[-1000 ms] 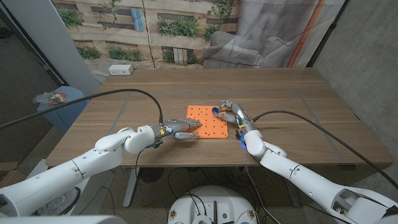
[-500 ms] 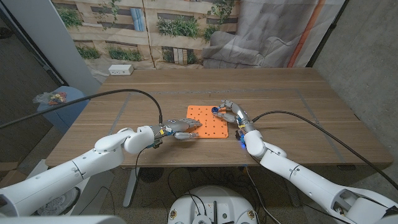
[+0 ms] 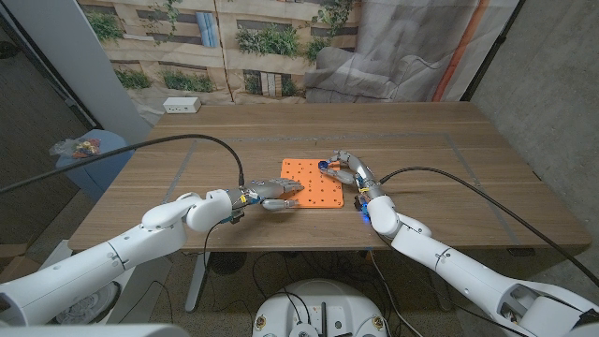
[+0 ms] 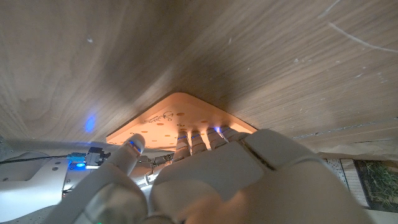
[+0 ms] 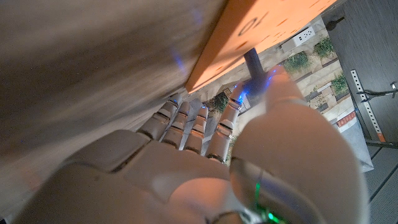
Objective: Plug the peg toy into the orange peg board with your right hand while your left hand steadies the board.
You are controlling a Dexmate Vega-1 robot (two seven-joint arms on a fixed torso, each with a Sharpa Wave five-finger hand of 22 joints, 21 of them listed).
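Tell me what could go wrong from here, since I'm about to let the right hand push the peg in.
1. The peg toy sits at the far right corner of the orange peg board, pinched by the right hand; a slight miss could put it off the edge.
2. The left hand touches only the board's near left edge, so a push at the opposite corner may pivot or slide the board.
3. The fingers hide the peg tip, so alignment is hard to judge.

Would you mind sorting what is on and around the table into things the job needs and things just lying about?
Part of the job:
orange peg board
blue peg toy
right hand, holding the peg
left hand, resting on the board

Lying about:
white power strip
blue bin beside the table
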